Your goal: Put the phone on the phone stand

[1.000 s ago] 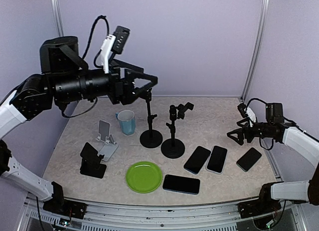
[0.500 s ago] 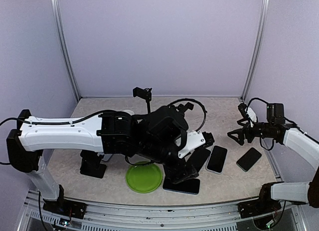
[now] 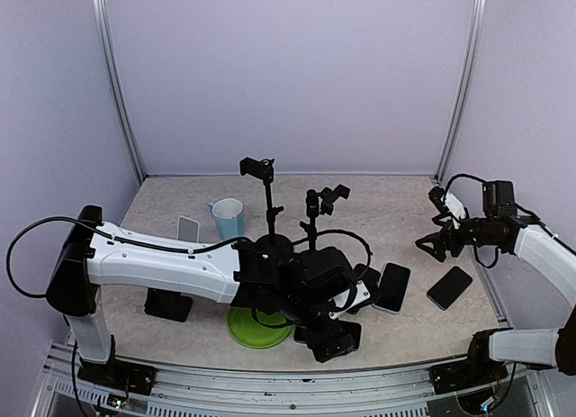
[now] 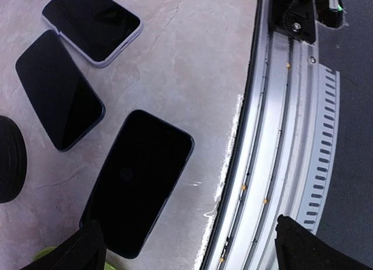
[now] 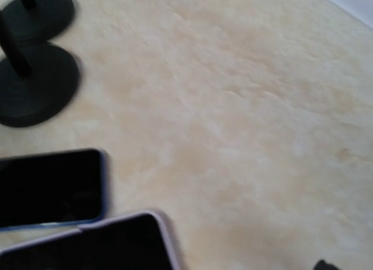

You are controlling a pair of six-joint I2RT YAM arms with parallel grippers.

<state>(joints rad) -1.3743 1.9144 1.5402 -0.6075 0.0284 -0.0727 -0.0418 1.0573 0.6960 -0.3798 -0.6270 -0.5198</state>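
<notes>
**Phone flat on the table, both claws spread and empty.**

The dark phone [image 4: 137, 182] lay face-up near the front edge of the table [image 4: 192, 60], angled toward the rail. The left claw [image 4: 192, 255] hung low over it with its fingers wide apart; whether one touched the phone's lower corner could not be told. Two more phones [image 4: 58, 89] lay just beyond, side by side. A green plate [image 3: 245, 329] sat beside the left arm, and the black phone stand [image 3: 167, 302] stood well apart at the left. The right claw [image 3: 434, 246] hovered spread at the far right, above another phone [image 3: 449, 287].
</notes>
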